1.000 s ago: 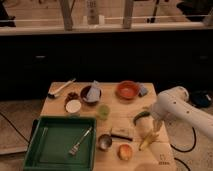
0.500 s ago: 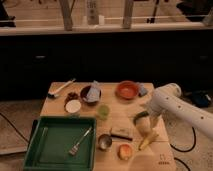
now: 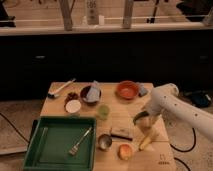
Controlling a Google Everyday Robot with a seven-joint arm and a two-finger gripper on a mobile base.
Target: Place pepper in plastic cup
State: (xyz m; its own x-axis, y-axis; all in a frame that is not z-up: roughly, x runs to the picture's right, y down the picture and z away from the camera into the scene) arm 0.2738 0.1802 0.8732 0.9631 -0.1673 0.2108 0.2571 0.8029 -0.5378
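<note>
Since 1.0 s ago the white arm (image 3: 172, 105) has swung left over the table (image 3: 161, 150). Against 0.5 s ago it sits only slightly lower, and the items on the table lie unchanged. Camera view: the gripper (image 3: 142, 119) hangs at the arm's lower end over the right half of the table, just above the pale yellow piece (image 3: 147, 141) and right of the dark bar (image 3: 120, 133). How far open it stands cannot be told. A dark greenish curved shape at its tip looks like the pepper (image 3: 138, 116), but it is not yet gripped. The plastic cup (image 3: 103, 111) stands upright mid-table, well apart to the gripper's left, between the grey bowl (image 3: 91, 94) and the metal cup (image 3: 104, 142).
</note>
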